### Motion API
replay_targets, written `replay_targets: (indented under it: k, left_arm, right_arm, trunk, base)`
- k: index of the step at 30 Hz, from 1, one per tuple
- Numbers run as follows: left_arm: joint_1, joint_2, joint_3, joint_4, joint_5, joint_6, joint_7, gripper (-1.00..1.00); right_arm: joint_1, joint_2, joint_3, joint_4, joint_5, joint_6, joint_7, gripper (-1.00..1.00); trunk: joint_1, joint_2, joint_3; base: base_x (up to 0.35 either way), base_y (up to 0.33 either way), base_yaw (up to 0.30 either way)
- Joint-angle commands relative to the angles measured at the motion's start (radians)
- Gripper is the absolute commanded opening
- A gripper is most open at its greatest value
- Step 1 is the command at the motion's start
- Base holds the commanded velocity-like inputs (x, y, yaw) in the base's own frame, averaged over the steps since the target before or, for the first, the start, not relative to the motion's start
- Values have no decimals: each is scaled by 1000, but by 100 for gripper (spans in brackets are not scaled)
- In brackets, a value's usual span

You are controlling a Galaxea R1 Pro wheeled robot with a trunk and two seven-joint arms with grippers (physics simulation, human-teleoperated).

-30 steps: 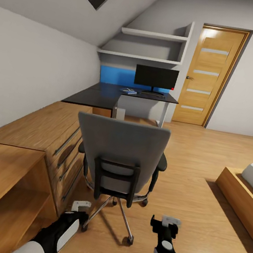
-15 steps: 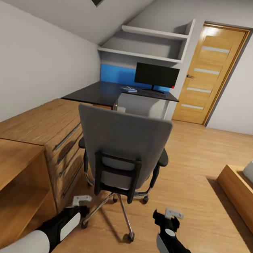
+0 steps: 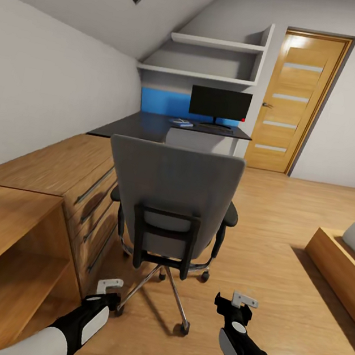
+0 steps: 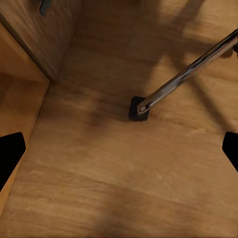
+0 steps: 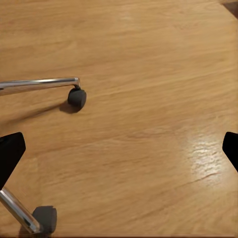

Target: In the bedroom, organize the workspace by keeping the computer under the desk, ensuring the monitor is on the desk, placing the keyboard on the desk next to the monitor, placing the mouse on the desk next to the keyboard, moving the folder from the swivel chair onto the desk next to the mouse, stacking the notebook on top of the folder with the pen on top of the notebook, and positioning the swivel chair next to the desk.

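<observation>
Pincers hang low over the wood floor [image 3: 279, 257], one on each side of the swivel chair [image 3: 171, 199]. The left pincer [image 3: 109, 285] sits near a chrome leg and a black wheel of the chair. In the left wrist view its two dark fingertips [image 4: 11, 156] stand far apart at the edges, so it is spread wide and holds nothing. A chair leg [image 4: 191, 72] and its wheel lie on the floor between and a little ahead of those tips. The right pincer [image 3: 244, 300] is spread wide too, with its fingertips [image 5: 10, 153] far apart and nothing between them but floor. Two chair wheels [image 5: 77, 97] rest on the floor ahead of it, toward the left pincer's side.

The chair stands just ahead of both pincers, its grey back turned to them. Well past the chair is the black tabletop [image 3: 151, 124] with its blue back panel. The monitor [image 3: 219, 104] stands upright on it. The keyboard [image 3: 213, 130] lies in front of the monitor. A small blue thing [image 3: 181, 122] lies beside the keyboard; it may be the folder, but it is too far off to be sure. A grey box under the tabletop looks like the computer [image 3: 200, 141]. A low wood cabinet [image 3: 57, 176] runs along the left pincer's side. A wood door [image 3: 293, 98] and a bed [image 3: 349, 250] are on the right pincer's side.
</observation>
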Motion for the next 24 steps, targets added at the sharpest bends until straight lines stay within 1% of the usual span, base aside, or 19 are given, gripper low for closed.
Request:
replay_targets:
  k: [1,7,10,12,14,15,16,17,18,19,20,24]
  left_arm:
    - [0,0,-9,1,6,6,8,100]
    - [0,-3,-12,16,6,9,8,100]
    - [-1,-5,-13,9,5,17,8,100]
    - [-8,-6,-13,-3,5,36,8,100]
    - [-26,-6,-13,-14,4,72,8,100]
    - [-41,-5,-13,-19,4,101,8,100]
    - [-48,-5,-13,-20,4,114,8,100]
    - [-54,-5,-13,-22,4,125,8,100]
    - [-66,-5,-12,-23,5,142,8,100]
    - [-71,-4,-12,-24,4,148,8,100]
    - [-79,-4,-12,-26,4,156,8,100]
    - [-89,-5,-11,-30,3,166,6,100]
  right_arm:
    - [-1,-1,9,0,-10,-5,-5,100]
    - [0,-1,11,-7,-10,-35,-3,100]
    - [-1,-1,10,-37,-10,-30,-5,100]
    - [-1,-1,10,-75,-11,-1,-7,100]
    - [-2,-1,8,-123,-10,55,-7,100]
    - [-2,-2,5,-161,-10,99,-7,100]
    - [-2,-3,1,-180,-10,121,-7,100]
    - [-2,-3,-5,-198,-9,141,-7,100]
    - [-3,-4,-23,-232,-9,179,-7,100]
    - [-3,-4,-34,-247,-9,197,-7,100]
    - [-3,-5,-60,-271,-9,229,-6,100]
    - [-4,-4,-118,-306,-10,292,-3,100]
  trunk:
    - [4,-8,-4]
    - [27,-50,-23]
    - [38,-71,-32]
    - [46,-85,-39]
    - [54,-99,-45]
    - [57,-106,-48]
    - [61,-113,-51]
    - [65,-120,-54]
    - [69,-127,-57]
    - [73,-134,-61]
    - [77,-141,-64]
    - [92,-169,-76]
  base:
    - [0,0,0]
    - [0,0,0]
    - [0,0,0]
    - [0,0,0]
    - [0,0,0]
    - [0,0,0]
    - [0,0,0]
    - [0,0,0]
    - [0,0,0]
    - [0,0,0]
    - [0,0,0]
    - [0,0,0]
